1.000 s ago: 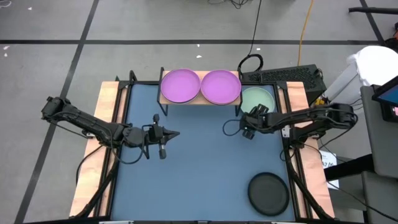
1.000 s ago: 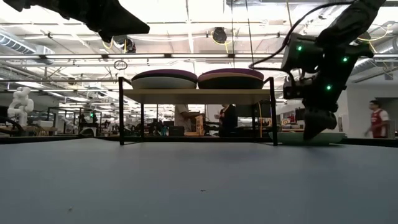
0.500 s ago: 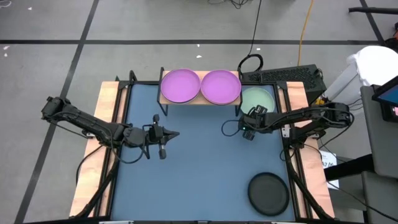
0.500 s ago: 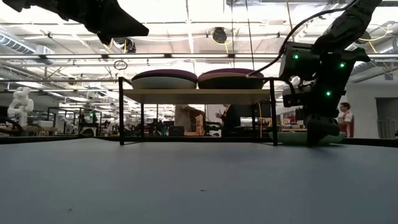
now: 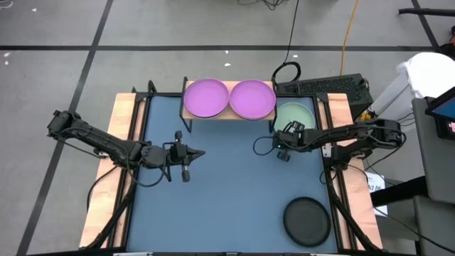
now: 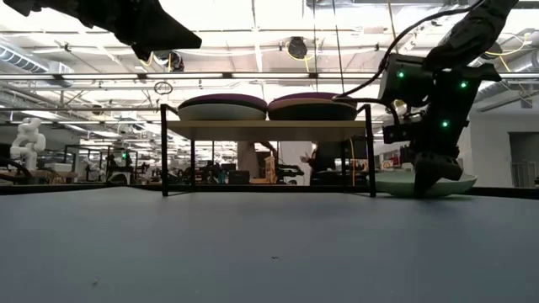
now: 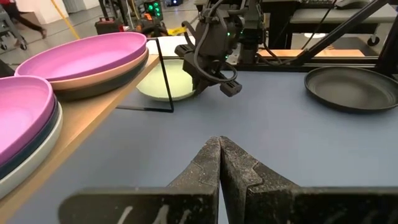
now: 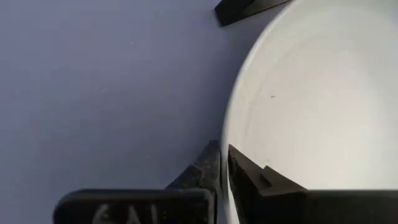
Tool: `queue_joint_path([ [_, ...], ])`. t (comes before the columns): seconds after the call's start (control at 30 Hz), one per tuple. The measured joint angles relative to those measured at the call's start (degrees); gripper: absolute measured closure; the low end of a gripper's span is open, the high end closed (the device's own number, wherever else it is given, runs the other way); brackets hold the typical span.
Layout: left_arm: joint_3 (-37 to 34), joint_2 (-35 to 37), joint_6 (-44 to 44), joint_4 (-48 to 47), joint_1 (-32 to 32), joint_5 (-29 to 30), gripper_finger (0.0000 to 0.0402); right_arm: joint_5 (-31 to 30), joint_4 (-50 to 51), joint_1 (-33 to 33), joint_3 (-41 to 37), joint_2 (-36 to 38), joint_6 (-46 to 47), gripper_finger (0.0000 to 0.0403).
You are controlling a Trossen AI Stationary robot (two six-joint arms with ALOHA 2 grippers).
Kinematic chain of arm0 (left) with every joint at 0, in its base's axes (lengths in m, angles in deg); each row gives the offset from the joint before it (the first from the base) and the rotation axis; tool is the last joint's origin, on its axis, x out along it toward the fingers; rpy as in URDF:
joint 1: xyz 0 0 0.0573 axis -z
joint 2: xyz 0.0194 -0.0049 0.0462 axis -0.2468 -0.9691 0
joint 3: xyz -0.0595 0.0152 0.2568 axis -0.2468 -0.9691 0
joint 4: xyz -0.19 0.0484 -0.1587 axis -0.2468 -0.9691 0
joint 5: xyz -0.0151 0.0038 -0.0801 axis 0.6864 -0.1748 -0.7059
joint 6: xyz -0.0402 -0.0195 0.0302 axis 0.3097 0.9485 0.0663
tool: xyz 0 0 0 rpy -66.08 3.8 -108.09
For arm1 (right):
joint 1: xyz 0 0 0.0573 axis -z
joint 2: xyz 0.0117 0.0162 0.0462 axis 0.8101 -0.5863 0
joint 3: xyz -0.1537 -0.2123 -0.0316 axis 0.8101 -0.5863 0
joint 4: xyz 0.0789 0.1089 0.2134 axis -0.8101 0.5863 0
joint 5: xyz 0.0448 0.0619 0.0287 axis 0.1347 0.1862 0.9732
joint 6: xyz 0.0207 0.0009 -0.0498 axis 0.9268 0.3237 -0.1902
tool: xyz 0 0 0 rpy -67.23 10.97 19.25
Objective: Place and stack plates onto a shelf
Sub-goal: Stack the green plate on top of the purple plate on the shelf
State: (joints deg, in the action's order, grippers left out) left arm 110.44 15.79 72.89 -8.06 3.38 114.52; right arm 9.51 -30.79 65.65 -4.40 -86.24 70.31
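A mint green plate [image 5: 298, 112] lies on the table just right of the shelf [image 5: 229, 114], a light-wood board on black legs. My right gripper [image 8: 224, 154] is shut on the plate's near-left rim. Two stacks of plates, each with a purple plate [image 5: 206, 98] [image 5: 252, 99] on top, rest on the shelf. A dark charcoal plate [image 5: 307, 220] lies flat at the table's near right. My left gripper [image 7: 219, 146] hovers shut and empty over the table's left middle. My right gripper pinches the mint green plate's rim [image 8: 229, 134] on its near-left side, one finger inside the rim and one outside. The fingers come from above, pointing down. In the low view the plate [image 6: 425, 185] stands with its rim raised and its bottom at table level.
The shelf's black legs [image 6: 370, 151] stand close to the left of the held plate. A dark keyboard-like unit [image 5: 334, 87] lies beyond the table's far right corner. Open blue tabletop [image 5: 227, 192] stretches between the arms and toward the near edge.
My right gripper has come down a little onto the mint green plate and shut on its rim. In the low view the plate now stands taller than before, with its rim lifted. My left arm has kept still.
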Motion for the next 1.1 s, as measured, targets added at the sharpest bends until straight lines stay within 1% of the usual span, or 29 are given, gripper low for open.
queue_joint_path([
  [0.23,0.00,0.00,0.26,0.03,0.01,0.00,0.0398,0.57,0.72,-1.10,-0.09,2.77,0.59,0.0400],
  [0.57,0.02,0.00,0.31,0.07,0.00,0.00,0.0398,6.92,3.09,-3.89,0.48,10.16,4.98,0.0402],
  [0.83,0.02,0.00,0.44,0.01,0.00,0.00,0.0398,7.33,5.43,-5.70,0.52,13.64,7.41,0.0402],
  [0.93,0.02,0.00,0.42,0.04,0.00,0.00,0.0398,8.54,5.83,-6.56,0.58,15.02,8.06,0.0402],
  [1.1,0.02,0.00,0.39,0.08,-0.02,0.02,0.0398,10.42,9.88,-8.29,4.05,15.92,10.67,0.0402],
])
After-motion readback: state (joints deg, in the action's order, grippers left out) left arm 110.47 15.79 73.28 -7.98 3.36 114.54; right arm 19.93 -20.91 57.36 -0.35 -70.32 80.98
